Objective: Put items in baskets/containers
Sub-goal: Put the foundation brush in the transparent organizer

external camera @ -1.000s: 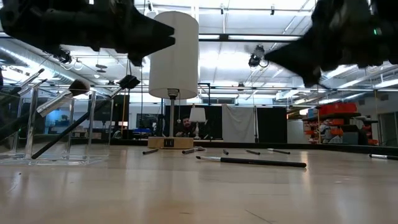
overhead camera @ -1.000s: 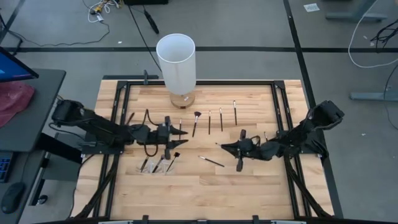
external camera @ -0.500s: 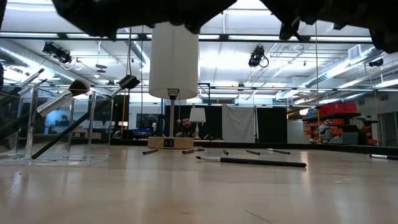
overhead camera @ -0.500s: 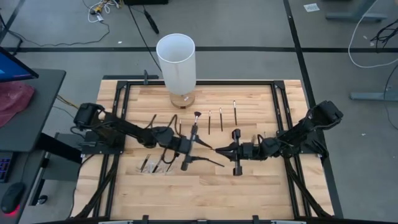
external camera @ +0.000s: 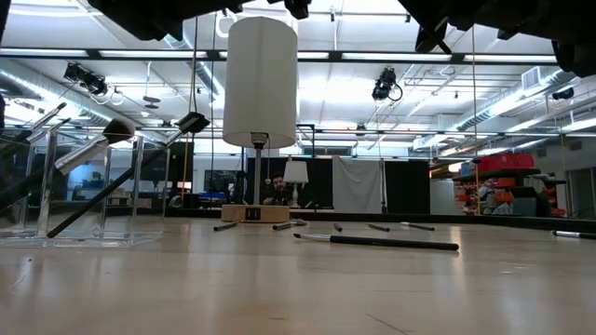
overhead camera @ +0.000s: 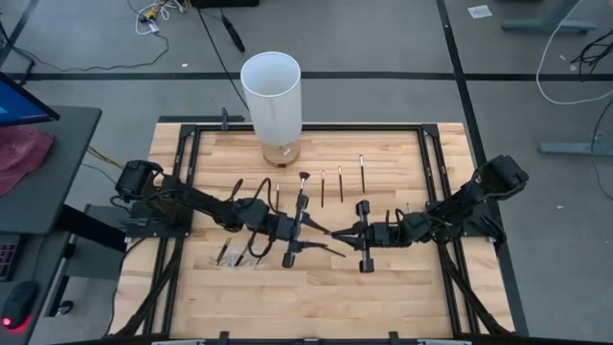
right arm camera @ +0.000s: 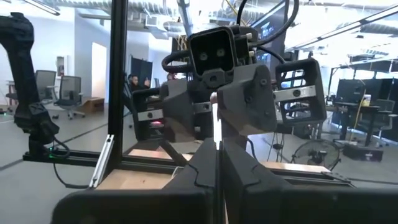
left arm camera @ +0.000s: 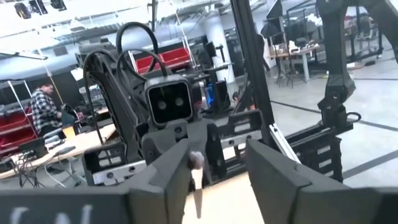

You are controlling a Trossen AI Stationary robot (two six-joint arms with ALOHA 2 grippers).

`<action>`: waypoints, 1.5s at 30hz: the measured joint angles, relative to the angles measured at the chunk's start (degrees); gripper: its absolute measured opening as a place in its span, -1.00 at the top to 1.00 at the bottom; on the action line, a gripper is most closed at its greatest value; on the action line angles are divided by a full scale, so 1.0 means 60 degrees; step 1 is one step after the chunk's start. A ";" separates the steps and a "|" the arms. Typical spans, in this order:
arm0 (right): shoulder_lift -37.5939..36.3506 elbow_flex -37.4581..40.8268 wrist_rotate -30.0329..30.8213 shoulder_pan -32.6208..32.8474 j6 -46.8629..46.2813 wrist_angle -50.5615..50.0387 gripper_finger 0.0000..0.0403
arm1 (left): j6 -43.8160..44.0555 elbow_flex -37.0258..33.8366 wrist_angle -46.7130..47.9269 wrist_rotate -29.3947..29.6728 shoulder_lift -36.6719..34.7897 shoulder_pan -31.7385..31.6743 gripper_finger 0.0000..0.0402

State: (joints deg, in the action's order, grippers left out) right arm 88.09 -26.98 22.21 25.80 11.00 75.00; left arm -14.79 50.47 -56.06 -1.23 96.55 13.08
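— The table (overhead camera: 383,287) shows pale wood, plank-jointed, with a low sheen in the level view.
— And the frame (overhead camera: 436,163) round it looks like black matt metal rail.
— The white cylinder (overhead camera: 271,94) reads as smooth, matt, maybe paper or plastic.
— The container (external camera: 88,200) on the left is clear, glossy plastic, catching the ceiling lights.
— The brushes (overhead camera: 341,182) have slim dark handles, some with shiny silvery ferrules.
— Both arms look like dark matt plastic; a red cloth (overhead camera: 21,153) lies far left.

Two matte-black jointed arms, looped black cables, pincer fingers dark — perhaps rubber-padded
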 joint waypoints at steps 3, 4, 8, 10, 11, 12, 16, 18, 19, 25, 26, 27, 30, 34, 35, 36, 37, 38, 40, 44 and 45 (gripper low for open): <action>0.0004 0.0000 -0.0054 0.0004 -0.0007 -0.0018 0.97 | 0.0005 0.0001 0.0010 0.0031 0.0000 0.0000 0.41; 0.0004 0.0000 -0.0064 0.0004 -0.0011 -0.0018 0.97 | 0.0005 0.0001 0.0008 0.0036 0.0000 0.0000 0.47; 0.0004 0.0000 -0.0079 0.0004 -0.0029 -0.0018 0.97 | 0.0008 0.0001 0.0012 0.0120 0.0000 0.0000 0.69; 0.0007 0.0000 -0.0108 0.0004 -0.0032 -0.0018 0.97 | 0.0005 0.0001 0.0008 0.0131 0.0000 -0.0003 0.79; 0.0007 0.0000 -0.0108 0.0004 -0.0029 -0.0018 0.97 | 0.0005 0.0001 0.0010 0.0128 -0.0003 -0.0004 0.84; 0.0007 0.0000 -0.0112 0.0004 -0.0029 -0.0018 0.97 | 0.0006 0.0001 0.0012 0.0127 -0.0004 -0.0001 0.89; 0.0007 0.0000 -0.0106 0.0007 -0.0029 -0.0032 0.97 | 0.0006 0.0001 0.0060 0.0114 -0.0007 0.0000 0.95; 0.0007 0.0000 -0.0104 0.0005 -0.0082 -0.0062 0.95 | 0.0005 0.0001 0.0089 0.0106 -0.0011 0.0000 0.94; 0.0007 0.0000 -0.0103 0.0004 -0.0126 -0.0113 0.93 | 0.0008 0.0001 0.0138 0.0102 -0.0011 0.0014 0.94; -0.0139 0.0000 0.0091 0.0090 -0.0255 -0.0412 0.72 | 0.0035 -0.0002 0.1450 0.0224 -0.0571 0.0177 0.97; -0.0241 0.0000 0.0323 0.0165 -0.0255 -0.0488 0.68 | 0.0041 -0.0002 0.1842 0.0254 -0.0776 0.0239 0.96; -0.0343 0.0000 0.0604 0.0259 -0.0250 -0.0618 0.63 | 0.0041 -0.0006 0.2243 0.0321 -0.1021 0.0299 0.96; -0.0762 0.0000 0.1674 0.0594 -0.0107 -0.1277 0.52 | 0.0033 -0.0002 0.3538 0.0612 -0.1897 0.0547 0.97; -0.1418 -0.0004 0.2919 0.0979 0.0087 -0.2406 0.40 | 0.0240 0.0386 0.6386 0.1287 -0.3081 0.0986 0.96; -0.1543 -0.0002 0.3077 0.1029 0.0030 -0.2641 0.38 | 0.0426 0.0650 0.7371 0.1498 -0.3352 0.1117 0.96; -0.1639 -0.0003 0.3201 0.1063 -0.0049 -0.2838 0.36 | 0.0684 0.1013 0.8433 0.1720 -0.3548 0.1250 0.95; -0.1693 -0.0004 0.3229 0.1076 -0.0137 -0.2979 0.34 | 0.0944 0.1414 0.9540 0.1972 -0.3681 0.1393 0.95; -0.1701 -0.0004 0.3229 0.1078 -0.0206 -0.3053 0.33 | 0.1236 0.1891 1.0774 0.2232 -0.3741 0.1528 0.95; -0.1700 -0.0003 0.3229 0.1078 -0.0281 -0.3222 0.32 | 0.1894 0.2884 1.3176 0.2520 -0.3727 0.1765 0.96; -0.1654 0.0000 0.3226 0.1039 -0.0506 -0.3455 0.32 | 0.2914 0.4198 1.6517 0.2049 -0.3592 0.1945 0.96; -0.1644 0.0000 0.3221 0.1035 -0.0521 -0.3454 0.32 | 0.3095 0.4249 1.6924 0.1707 -0.3592 0.1928 0.95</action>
State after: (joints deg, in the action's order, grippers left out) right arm 78.23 -26.98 41.54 32.01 7.88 54.28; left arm 3.77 75.96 45.48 9.00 75.00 24.65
